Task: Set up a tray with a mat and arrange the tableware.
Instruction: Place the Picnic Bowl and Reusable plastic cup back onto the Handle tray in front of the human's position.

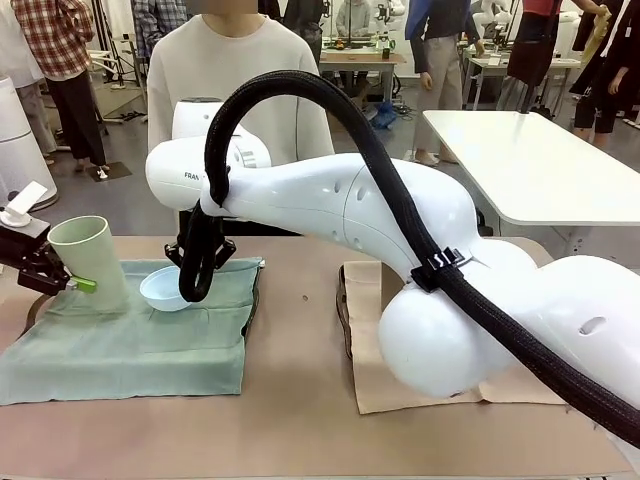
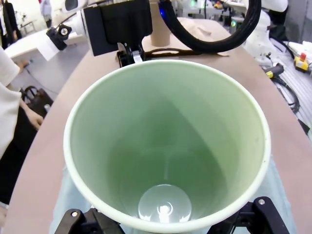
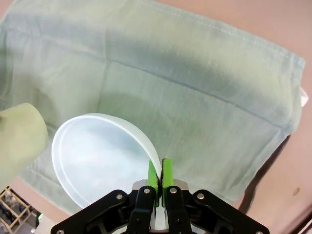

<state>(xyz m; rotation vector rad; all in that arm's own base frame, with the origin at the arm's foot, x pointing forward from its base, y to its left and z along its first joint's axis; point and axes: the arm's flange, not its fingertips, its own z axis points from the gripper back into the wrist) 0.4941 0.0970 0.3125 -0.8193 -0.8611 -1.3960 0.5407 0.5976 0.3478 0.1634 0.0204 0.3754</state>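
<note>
Tumbler [image 1: 92, 258], pale green, sits at the left of the counter [image 1: 300, 420], on the green mat [image 1: 130, 345], tilted a little. The left gripper [image 1: 72, 282] has its fingers clamped on the cup's lower wall, probably to steady it upright while setting it on the cloth. Just right of it lies the light blue bowl [image 1: 165, 288], also on the mat. The right gripper [image 1: 198, 275] reaches across from the right side, its fingers pinched shut on the bowl's rim, a grip that suits sliding or placing a shallow dish. Farther right a tan mat [image 1: 365, 300] lies partly under the right arm, with a dark tray edge [image 1: 343, 305] beside it. A person [image 1: 235, 80] stands at the far side.

The front view gives the layout but hides the pinch behind the arm. The right wrist view shows it plainly: green fingertips [image 3: 166, 174] squeezing the bowl's [image 3: 95, 156] thin rim. The left wrist view looks straight down the tumbler's [image 2: 165, 146] empty inside, with the right arm's wrist beyond.
</note>
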